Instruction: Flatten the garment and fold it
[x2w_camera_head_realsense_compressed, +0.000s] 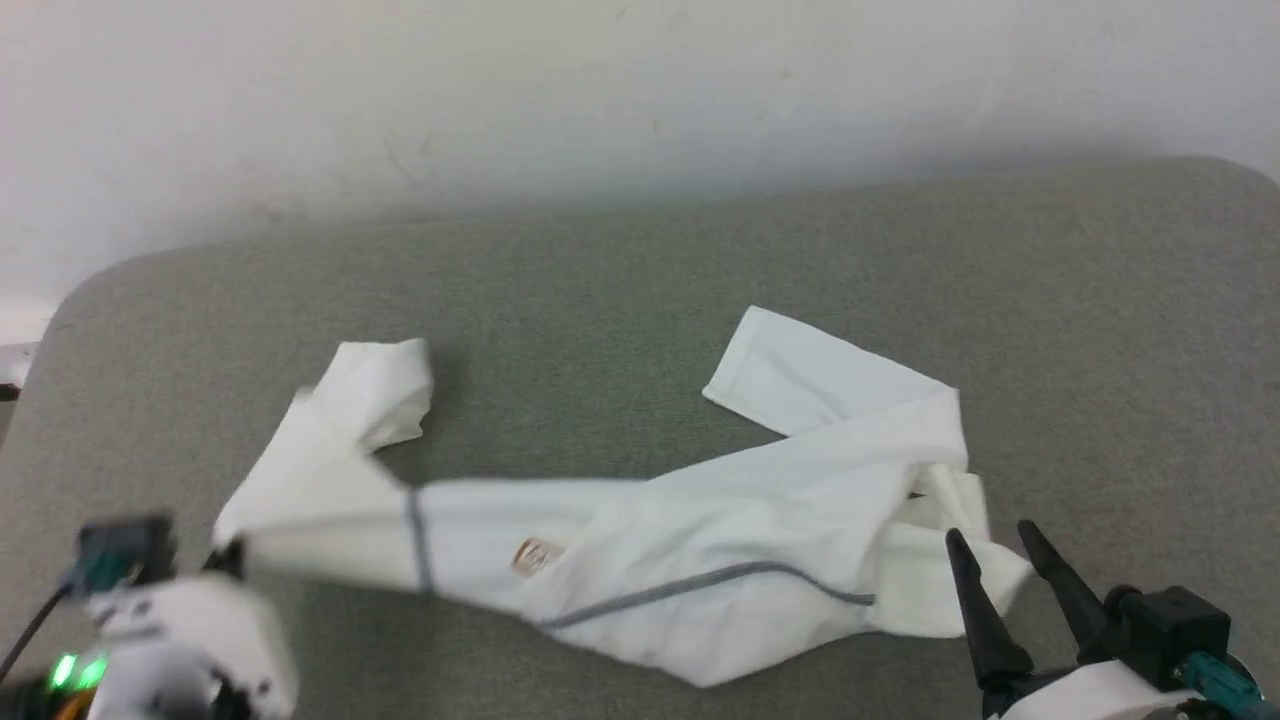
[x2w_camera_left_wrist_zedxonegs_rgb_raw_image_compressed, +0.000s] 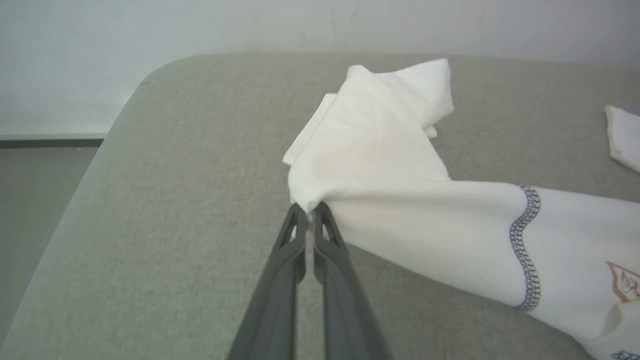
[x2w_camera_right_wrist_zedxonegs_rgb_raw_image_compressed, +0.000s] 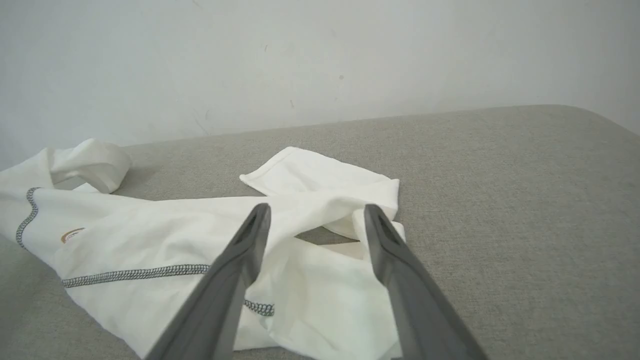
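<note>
The garment (x2w_camera_head_realsense_compressed: 640, 530), a white thin shirt with grey-black stitched seams and a small brown logo patch (x2w_camera_head_realsense_compressed: 537, 555), lies crumpled in a long band across the grey padded table (x2w_camera_head_realsense_compressed: 640, 270). My left gripper (x2w_camera_left_wrist_zedxonegs_rgb_raw_image_compressed: 309, 212) is shut on the garment (x2w_camera_left_wrist_zedxonegs_rgb_raw_image_compressed: 400, 200), pinching a fold at its left end, which is drawn taut toward the fingers. In the head view that hand sits blurred at the lower left, its tips at the cloth's left corner (x2w_camera_head_realsense_compressed: 228, 552). My right gripper (x2w_camera_head_realsense_compressed: 995, 540) stands open above the garment's right end (x2w_camera_right_wrist_zedxonegs_rgb_raw_image_compressed: 310, 250), nothing between its fingers (x2w_camera_right_wrist_zedxonegs_rgb_raw_image_compressed: 250, 240).
A pale wall (x2w_camera_head_realsense_compressed: 640, 90) runs behind the table. The table's rounded left corner (x2w_camera_left_wrist_zedxonegs_rgb_raw_image_compressed: 150, 75) drops to a grey floor (x2w_camera_left_wrist_zedxonegs_rgb_raw_image_compressed: 30, 200). Bare table surface lies to the right of the garment (x2w_camera_right_wrist_zedxonegs_rgb_raw_image_compressed: 525, 200) and behind it.
</note>
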